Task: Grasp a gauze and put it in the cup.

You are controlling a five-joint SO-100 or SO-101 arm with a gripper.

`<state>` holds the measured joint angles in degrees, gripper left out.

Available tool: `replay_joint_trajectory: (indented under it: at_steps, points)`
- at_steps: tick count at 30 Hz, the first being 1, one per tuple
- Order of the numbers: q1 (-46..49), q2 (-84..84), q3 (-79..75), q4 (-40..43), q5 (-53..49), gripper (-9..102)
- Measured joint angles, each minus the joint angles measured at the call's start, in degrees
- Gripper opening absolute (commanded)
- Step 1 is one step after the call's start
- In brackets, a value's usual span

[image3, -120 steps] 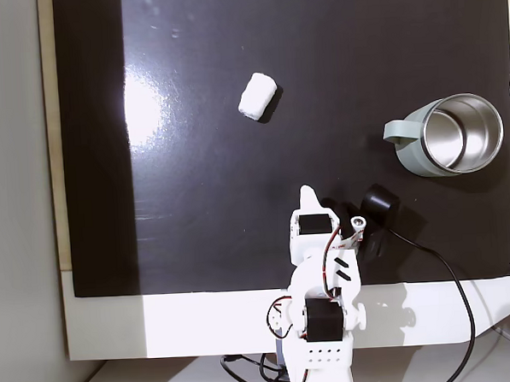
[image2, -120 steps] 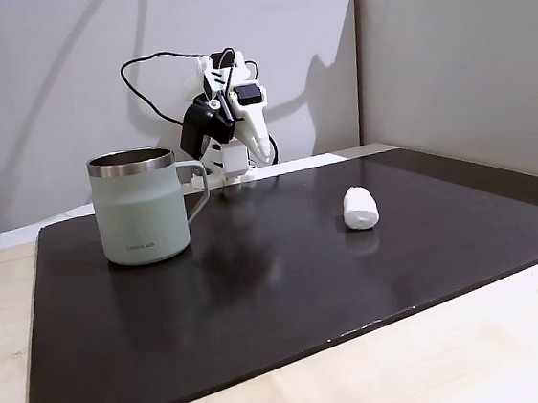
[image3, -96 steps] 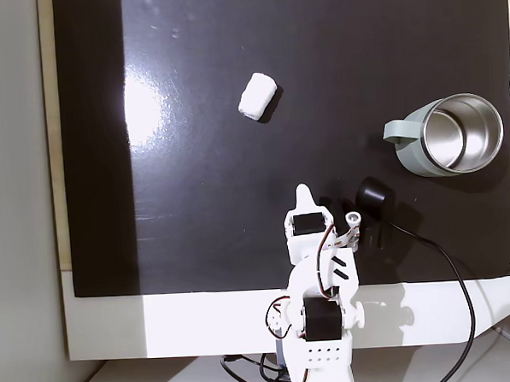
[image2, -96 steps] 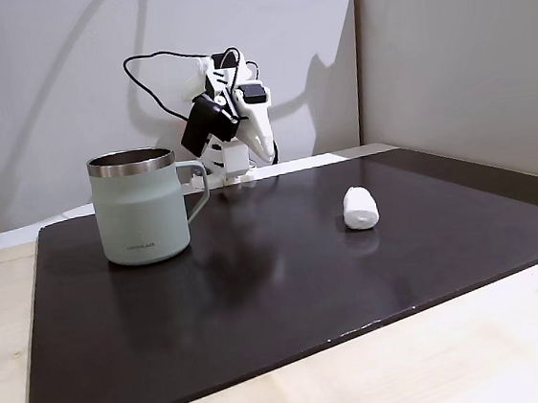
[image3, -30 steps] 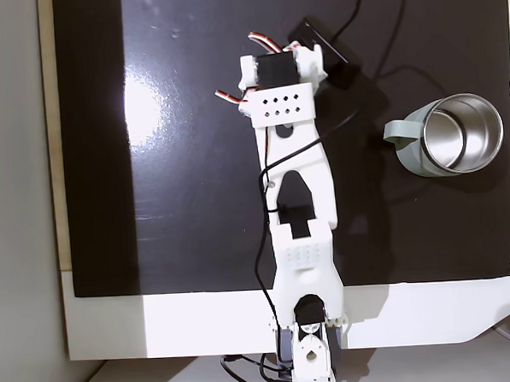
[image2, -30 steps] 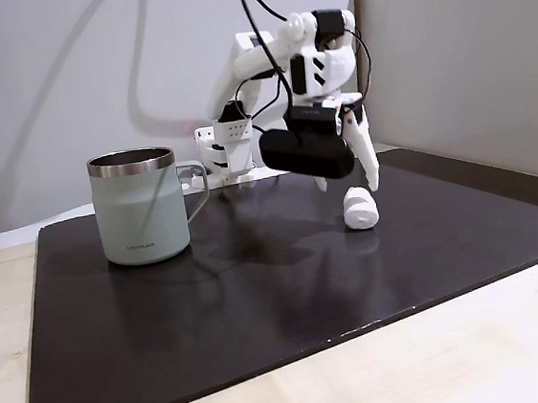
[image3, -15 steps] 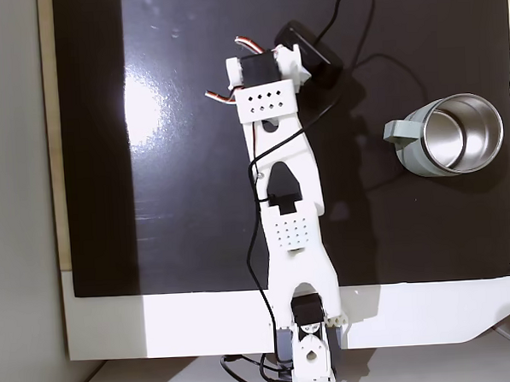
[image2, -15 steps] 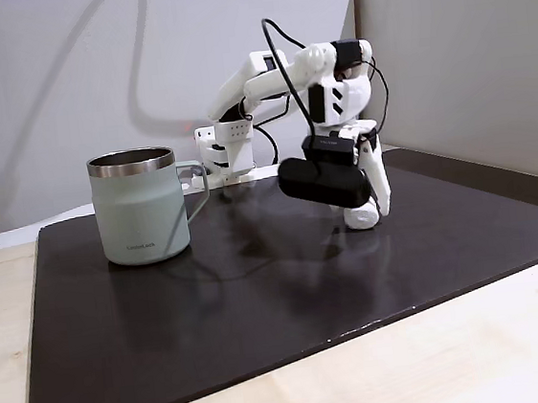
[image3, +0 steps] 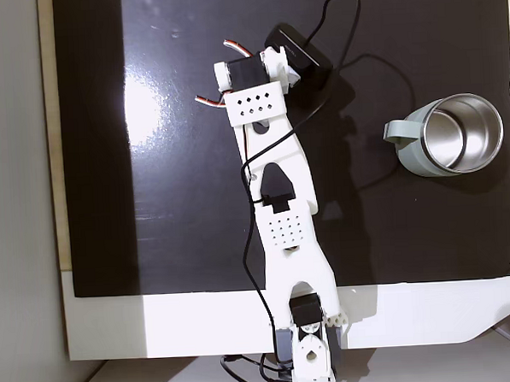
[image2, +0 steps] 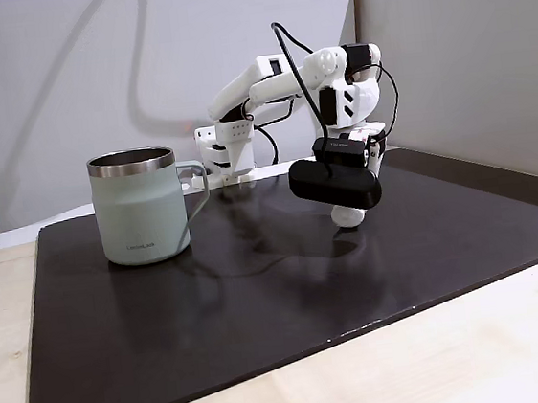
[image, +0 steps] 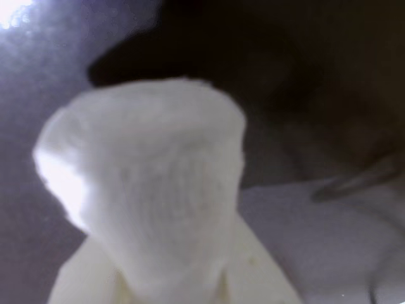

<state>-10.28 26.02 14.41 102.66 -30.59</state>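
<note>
The white gauze roll (image: 145,190) looms close and blurred in the wrist view, lying against a pale finger (image: 259,275) at the bottom edge. In a fixed view, my gripper (image2: 354,207) is lowered onto the gauze (image2: 350,217) at the right of the black mat. Only the roll's lower part peeks out beneath the black wrist camera (image2: 336,185), which hides the jaws. The sage-green cup (image2: 140,215) stands upright and apart at the left. Seen from above in a fixed view, the arm (image3: 277,207) covers the gauze and the cup (image3: 413,159) sits far right.
The black mat (image2: 260,299) lies on a light wooden table (image2: 458,355). A black cable (image3: 359,57) loops from the wrist above the mat between arm and cup. Walls stand behind and to the right of the mat.
The arm has stretched out from its folded pose and come down over the gauze. In the last half second, the wrist dropped lower, so the fingers are hidden behind the camera.
</note>
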Motion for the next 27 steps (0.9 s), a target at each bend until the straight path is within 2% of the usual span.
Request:
replay_joint_trajectory:
  at_steps: [8,18,27]
  points:
    - [0.0,4.6,3.3,0.2,1.9,0]
    - [-0.2,29.5,18.3,0.2,1.3,0]
    - [5.2,47.8,25.6,0.4,-1.5,0]
